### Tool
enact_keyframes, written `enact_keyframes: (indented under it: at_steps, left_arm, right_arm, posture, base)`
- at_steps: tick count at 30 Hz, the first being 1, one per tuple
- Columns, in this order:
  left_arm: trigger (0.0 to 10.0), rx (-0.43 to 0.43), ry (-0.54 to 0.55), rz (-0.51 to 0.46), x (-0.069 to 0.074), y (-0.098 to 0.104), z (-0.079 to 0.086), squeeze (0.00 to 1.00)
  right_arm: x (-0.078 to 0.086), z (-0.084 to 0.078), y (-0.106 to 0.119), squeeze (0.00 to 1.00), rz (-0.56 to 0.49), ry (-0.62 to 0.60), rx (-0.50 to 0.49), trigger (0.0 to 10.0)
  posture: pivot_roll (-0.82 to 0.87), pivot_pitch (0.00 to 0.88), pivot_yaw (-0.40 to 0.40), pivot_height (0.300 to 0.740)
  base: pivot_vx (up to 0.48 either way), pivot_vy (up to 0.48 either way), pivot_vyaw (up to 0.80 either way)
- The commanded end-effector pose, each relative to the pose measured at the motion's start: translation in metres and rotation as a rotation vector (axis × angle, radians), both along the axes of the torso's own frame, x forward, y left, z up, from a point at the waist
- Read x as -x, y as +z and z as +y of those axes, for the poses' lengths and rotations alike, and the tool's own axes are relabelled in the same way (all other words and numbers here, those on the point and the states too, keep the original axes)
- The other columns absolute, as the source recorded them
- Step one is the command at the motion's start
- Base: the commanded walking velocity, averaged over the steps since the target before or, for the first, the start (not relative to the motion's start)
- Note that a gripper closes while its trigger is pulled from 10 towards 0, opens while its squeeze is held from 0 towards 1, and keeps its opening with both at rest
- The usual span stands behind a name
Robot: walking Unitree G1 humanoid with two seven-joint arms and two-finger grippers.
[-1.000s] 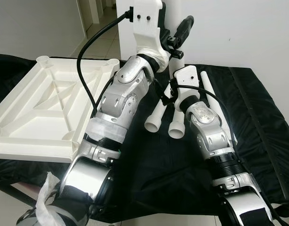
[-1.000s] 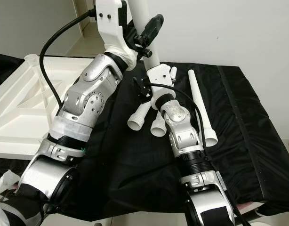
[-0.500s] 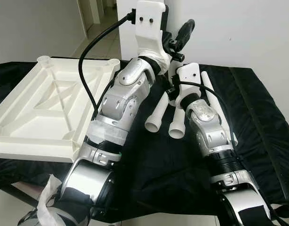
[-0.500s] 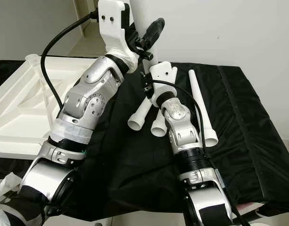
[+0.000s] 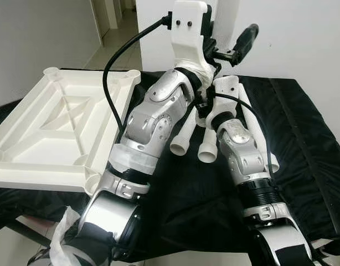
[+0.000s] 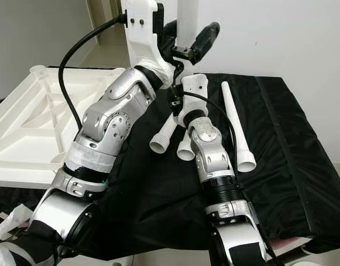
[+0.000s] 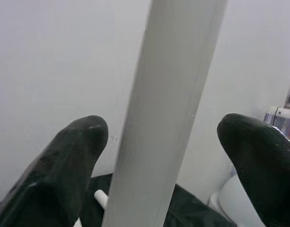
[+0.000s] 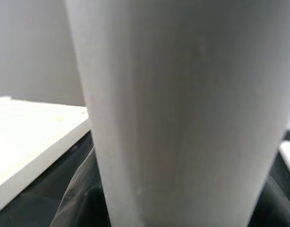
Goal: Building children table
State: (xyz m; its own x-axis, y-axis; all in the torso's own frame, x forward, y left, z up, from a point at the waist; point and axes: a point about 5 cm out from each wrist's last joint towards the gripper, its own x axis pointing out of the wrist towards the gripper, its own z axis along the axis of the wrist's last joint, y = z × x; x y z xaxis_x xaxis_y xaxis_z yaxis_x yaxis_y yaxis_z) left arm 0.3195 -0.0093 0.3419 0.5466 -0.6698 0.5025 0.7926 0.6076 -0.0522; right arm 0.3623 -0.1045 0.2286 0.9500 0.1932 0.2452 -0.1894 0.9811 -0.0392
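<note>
A white table leg [image 6: 187, 19] stands upright in the air above the black-covered table. My left gripper [image 6: 187, 34] is raised around it, open, and in the left wrist view both black fingers [image 7: 64, 165] stand clear of the leg [image 7: 168, 118]. My right gripper [image 6: 181, 91] is below, behind its white wrist mount [image 6: 193, 88], shut on the leg's lower part. That leg [image 8: 183, 109] sits very close in the right wrist view. The white tabletop [image 5: 59, 127] lies upside down on the left.
Two loose legs with flared ends [image 5: 181, 141] [image 5: 207, 149] lie between my arms, and a third long leg [image 6: 236, 127] lies to the right. A black cloth [image 5: 308, 138] covers the work table. A white wall stands close behind.
The leg has swung from a tilt to upright and shifted right. My left gripper moved right with it. The camera stayed still.
</note>
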Motion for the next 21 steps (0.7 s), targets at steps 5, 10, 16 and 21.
enact_keyframes:
  at_steps: [5, 10, 16, 21]
  left_arm:
    - [10.0, 0.009, -0.041, 0.019, 0.003, 0.002, 0.002, 0.0]
    - [10.0, 0.041, -0.035, 0.056, 0.001, 0.0, 0.007, 0.0]
    - [10.0, 0.042, -0.002, 0.085, -0.004, -0.008, 0.014, 0.0]
    - [10.0, -0.01, 0.136, 0.181, -0.022, -0.036, 0.038, 0.0]
  right_arm:
    - [0.0, -0.004, -0.009, 0.0, 0.071, -0.099, -0.138, 10.0]
    - [0.002, -0.009, -0.018, 0.0, 0.1, -0.152, -0.22, 10.0]
    - [0.005, -0.018, -0.021, 0.0, 0.093, -0.194, -0.229, 10.0]
    - [0.017, -0.036, -0.02, 0.0, 0.028, -0.238, -0.235, 10.0]
  posture:
    - [0.0, 0.0, 0.085, 0.74]
    - [0.0, 0.001, 0.079, 0.74]
    - [0.01, 0.0, 0.072, 0.74]
    - [0.01, 0.0, 0.069, 0.74]
  base:
    - [0.0, 0.0, 0.0]
    - [0.0, 0.0, 0.0]
    - [0.0, 0.0, 0.0]
    - [0.0, 0.0, 0.0]
